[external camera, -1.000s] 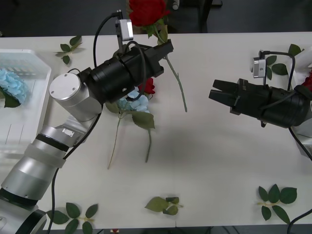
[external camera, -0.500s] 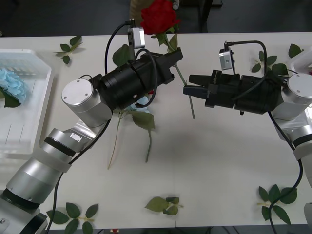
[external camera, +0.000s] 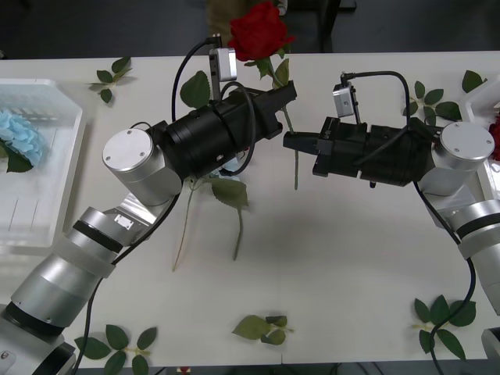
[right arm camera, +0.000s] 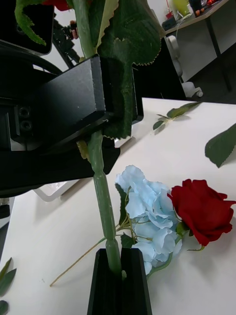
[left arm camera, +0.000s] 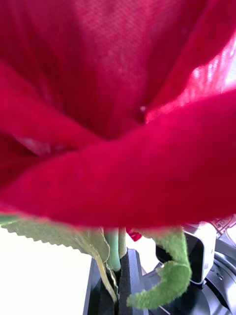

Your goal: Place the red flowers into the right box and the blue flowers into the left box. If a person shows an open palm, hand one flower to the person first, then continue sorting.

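Observation:
A red flower [external camera: 258,30] is held up over the table's far middle, its stem [external camera: 294,160] hanging down. My left gripper [external camera: 286,95] is shut on the stem just under the head [left arm camera: 118,108], fingers [left arm camera: 129,285] pinching it. My right gripper [external camera: 291,143] is shut on the same stem [right arm camera: 101,197] lower down, right below the left gripper's black fingers [right arm camera: 73,108]. A blue flower [right arm camera: 145,216] and another red flower [right arm camera: 204,209] lie on the table under the left arm. The left box [external camera: 55,117] holds a blue flower [external camera: 19,141]. The right box [external camera: 486,92] is at the right edge.
Loose leaf sprigs lie near the front edge [external camera: 266,328], at the front right [external camera: 441,316], front left [external camera: 117,340] and far left [external camera: 113,74]. Long stems and a leaf [external camera: 230,191] of the lying flowers stick out below the left arm.
My right gripper has travelled left to the hanging stem and shut on it. My left gripper has carried the red flower slightly right.

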